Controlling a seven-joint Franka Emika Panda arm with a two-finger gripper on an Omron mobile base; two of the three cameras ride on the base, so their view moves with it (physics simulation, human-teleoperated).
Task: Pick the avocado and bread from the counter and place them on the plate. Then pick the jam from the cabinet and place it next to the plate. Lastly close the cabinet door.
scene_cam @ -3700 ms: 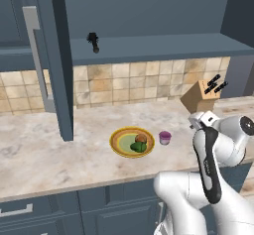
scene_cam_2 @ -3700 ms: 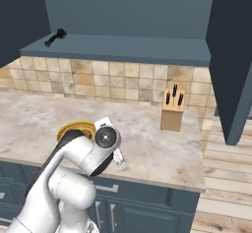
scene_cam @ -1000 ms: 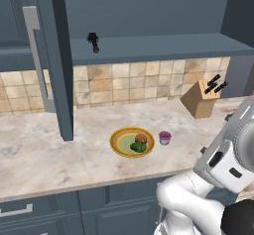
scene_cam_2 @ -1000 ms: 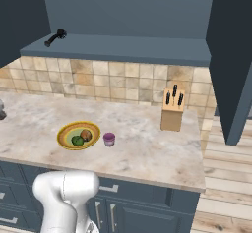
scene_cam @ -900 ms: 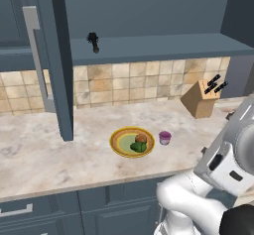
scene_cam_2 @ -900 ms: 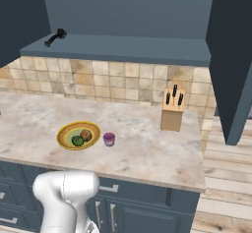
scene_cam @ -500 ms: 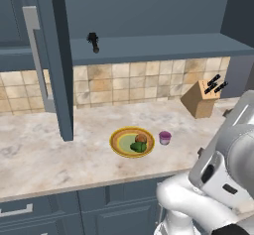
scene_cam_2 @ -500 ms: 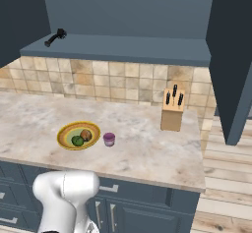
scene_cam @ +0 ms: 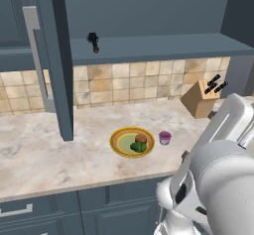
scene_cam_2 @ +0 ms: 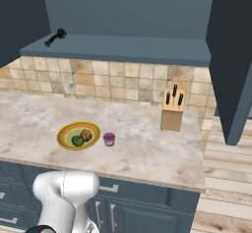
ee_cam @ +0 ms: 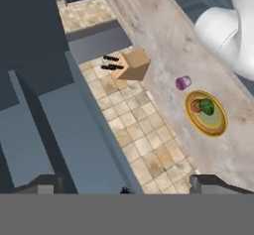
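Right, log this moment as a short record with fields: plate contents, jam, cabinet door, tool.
plate: on the counter, holds the avocado and the bread
jam: upright on the counter beside the plate, not touching it
cabinet door: open, swung out over the counter
shelf: a small black object lies on it
knife block: at the back of the counter, by the tiles
tool: open, holding nothing
left to do: close the cabinet door

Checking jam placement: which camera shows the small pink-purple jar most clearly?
The left base view: the small pink-purple jar stands unobstructed beside the yellow-rimmed plate. The right base view shows it similarly; the hand view shows it from above.
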